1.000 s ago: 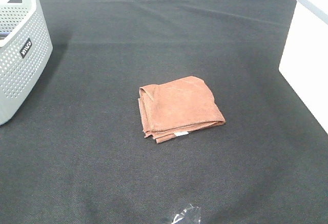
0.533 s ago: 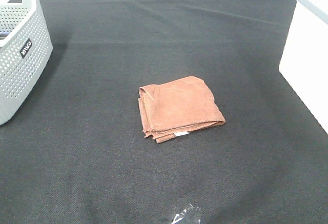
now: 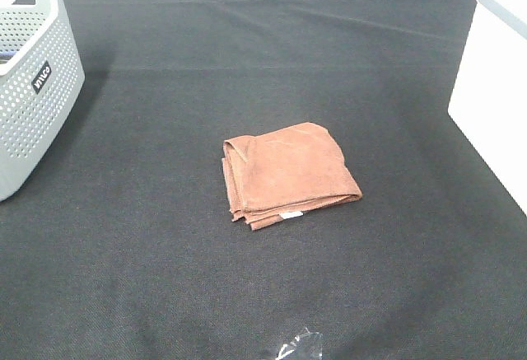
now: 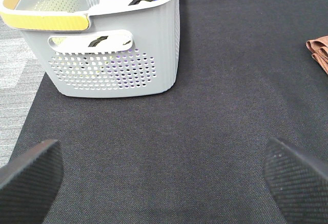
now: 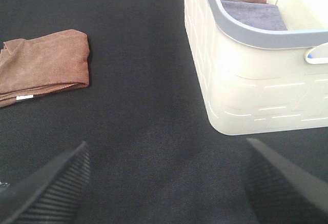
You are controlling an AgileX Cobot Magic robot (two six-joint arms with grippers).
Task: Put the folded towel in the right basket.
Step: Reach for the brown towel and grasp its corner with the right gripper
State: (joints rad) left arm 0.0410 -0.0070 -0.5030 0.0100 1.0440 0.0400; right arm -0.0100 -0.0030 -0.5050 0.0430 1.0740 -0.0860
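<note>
Folded brown towel (image 3: 288,173) lies flat, centred, well apart from white right basket (image 5: 246,96); left gripper (image 4: 164,180) and right gripper (image 5: 166,188) both spread wide, empty; towel likely light and limp, so pinch all layers at a folded edge.

A staged robot test bench, most likely in a lab. A wide table draped in plain black cloth (image 3: 247,47) fills the high view. The objects on it are laid out like a laundry-sorting exercise. A grey perforated basket (image 3: 33,88) stands at 10 o'clock and a white basket (image 3: 494,96) at 3 o'clock. One folded brown towel (image 3: 288,170) lies at the centre. The right wrist view shows folded cloths (image 5: 253,14) inside the white basket. The left wrist view shows a pale grey striped surface (image 4: 15,70) beyond the cloth's edge.
</note>
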